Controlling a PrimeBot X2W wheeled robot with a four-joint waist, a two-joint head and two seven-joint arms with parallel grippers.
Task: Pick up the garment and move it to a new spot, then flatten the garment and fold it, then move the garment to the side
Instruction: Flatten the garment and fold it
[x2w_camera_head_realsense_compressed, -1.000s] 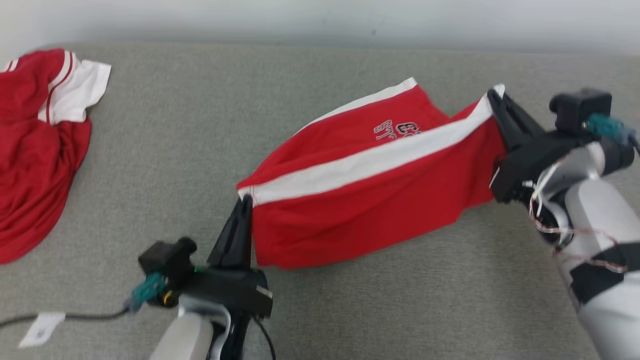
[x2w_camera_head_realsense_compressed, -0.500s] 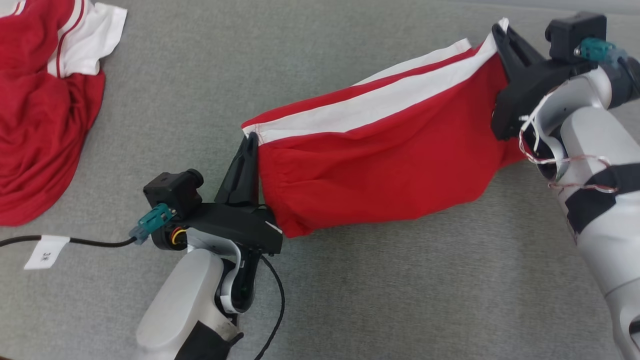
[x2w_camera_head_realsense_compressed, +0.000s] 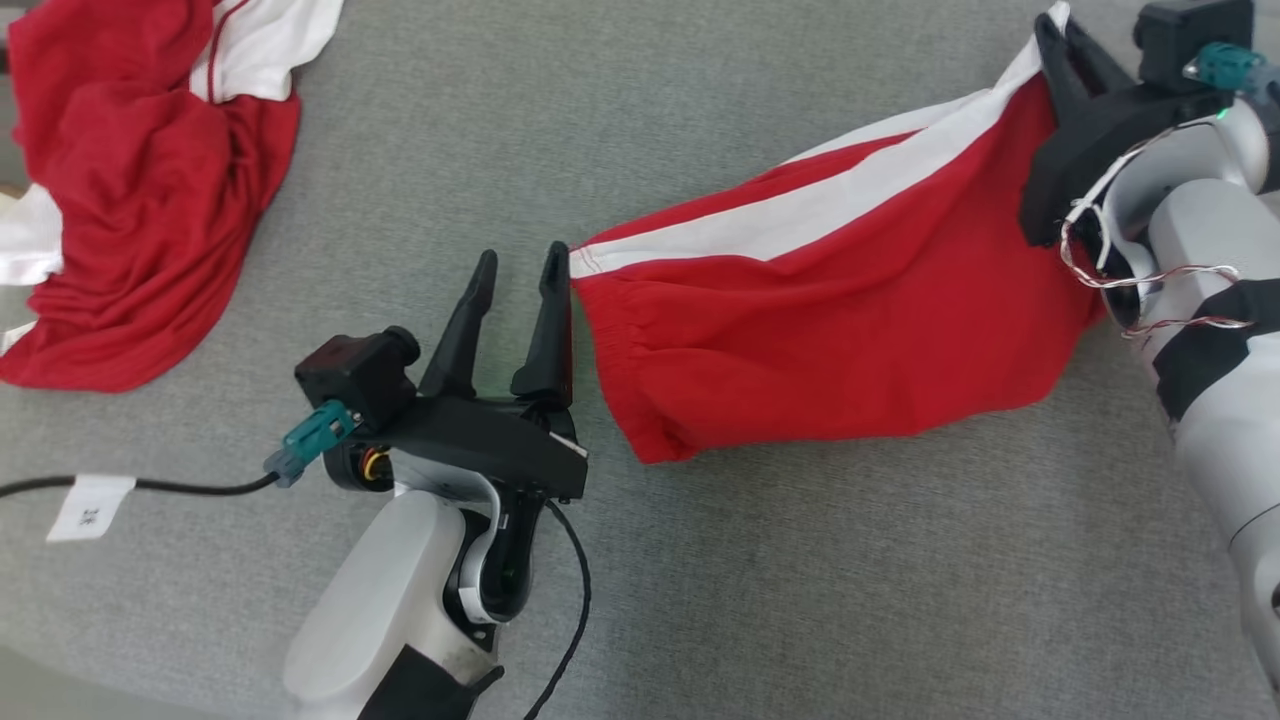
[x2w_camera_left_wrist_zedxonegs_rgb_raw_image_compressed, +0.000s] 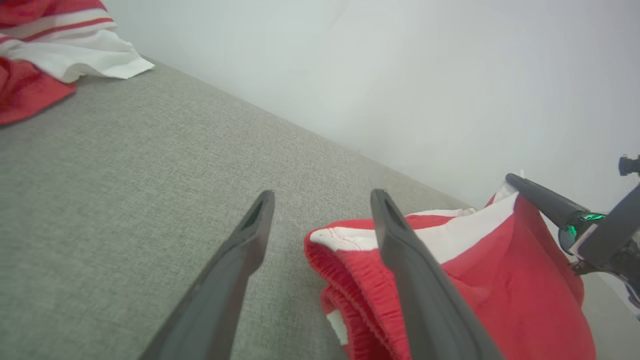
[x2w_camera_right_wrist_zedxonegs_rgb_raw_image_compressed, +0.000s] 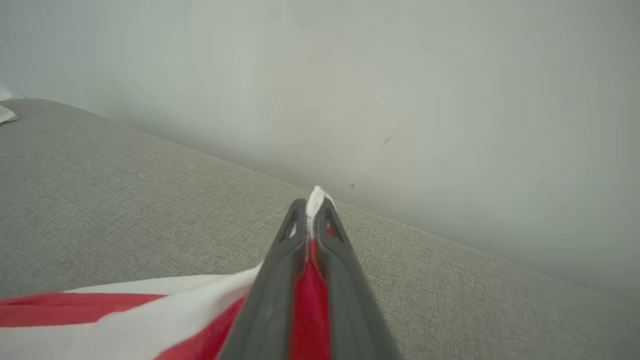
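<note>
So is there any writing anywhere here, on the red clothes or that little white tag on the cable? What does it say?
On the white tag of the black cable: a short dark mark, too small to read.
On the red shorts: no lettering on the side that shows.
On the red and white garment at the far left: none to be seen.

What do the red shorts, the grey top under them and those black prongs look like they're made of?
Red garment: soft matte knit, perhaps polyester or cotton; it drapes in folds and its edge is gathered like elastic. Grey surface: matte woven upholstery-like cloth, with flecked weave. Dark fingers: matte black, rigid, probably plastic, with hollowed tips.
</note>
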